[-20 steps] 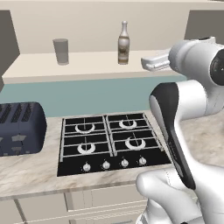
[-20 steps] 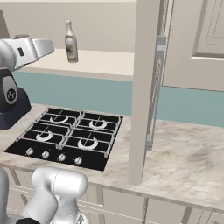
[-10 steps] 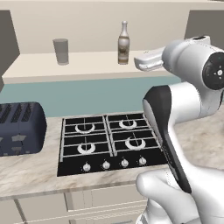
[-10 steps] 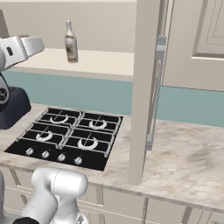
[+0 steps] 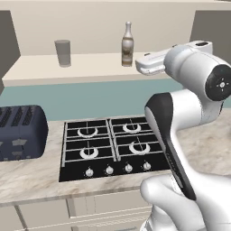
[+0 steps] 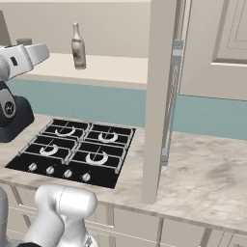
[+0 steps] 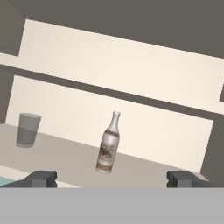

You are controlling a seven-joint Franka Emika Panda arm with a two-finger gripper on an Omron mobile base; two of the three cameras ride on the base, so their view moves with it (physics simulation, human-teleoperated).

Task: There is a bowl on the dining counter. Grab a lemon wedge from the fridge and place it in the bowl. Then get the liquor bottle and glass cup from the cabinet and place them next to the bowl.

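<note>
Up on the cabinet (image 5: 27, 74) shelf, liquor bottle (image 7: 108, 144) stands upright near the middle, glass cup (image 7: 27, 130) well off toward the left end. Gripper (image 7: 111, 178) hangs empty, spread wide, bottle dead ahead between its tips.

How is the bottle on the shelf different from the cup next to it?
The liquor bottle is taller than the glass cup. The bottle narrows to a slim pale neck with a brownish labelled body; the cup is a plain grey see-through tumbler, narrower at the base and open on top. In the hand view the bottle sits between the fingertips, the cup off to one side. Both stand upright, apart, on the cabinet shelf.
</note>
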